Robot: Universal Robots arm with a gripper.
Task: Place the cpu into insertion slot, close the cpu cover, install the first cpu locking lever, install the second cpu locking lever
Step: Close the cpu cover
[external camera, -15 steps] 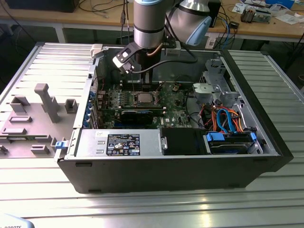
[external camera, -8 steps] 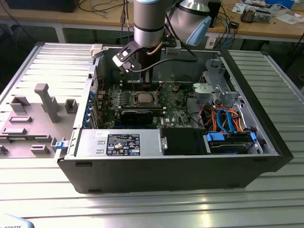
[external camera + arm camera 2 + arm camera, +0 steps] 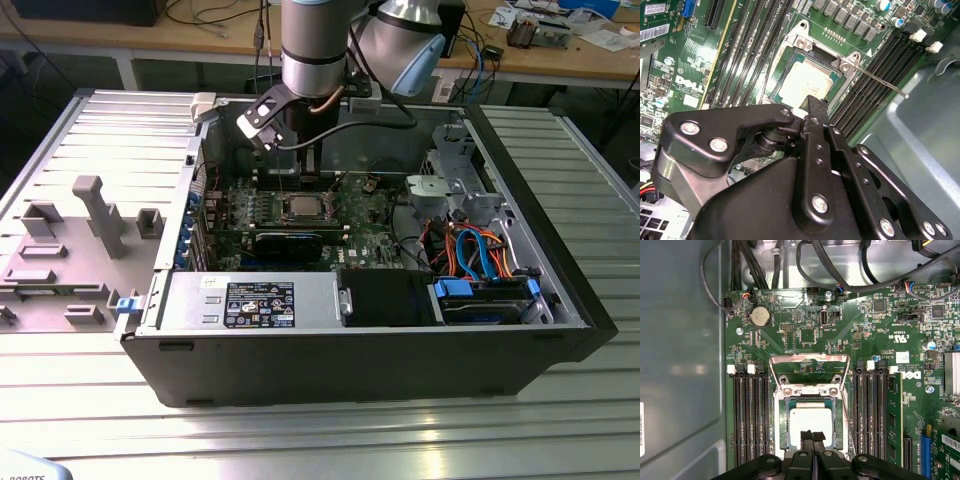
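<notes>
The cpu [image 3: 811, 421] lies flat in the insertion slot [image 3: 777, 426], its silver top facing up; it also shows as the cpu [image 3: 807, 80] and the cpu [image 3: 304, 208]. The cpu cover [image 3: 809, 359] stands swung open, hinged at the slot's edge away from my fingers. A thin metal locking lever [image 3: 881, 83] sticks out past the slot's corner. My gripper [image 3: 812, 435] is shut with nothing between its fingers, its tips just over the chip's edge. It appears as the gripper [image 3: 814, 104] and hangs inside the case as the gripper [image 3: 306, 182].
Long memory slots [image 3: 747, 415] flank the socket on both sides. A black card [image 3: 288, 243] lies in front of it. Cables and a drive cage [image 3: 470, 250] fill the case at the exterior view's right. A grey fixture plate [image 3: 70, 250] sits left of the case.
</notes>
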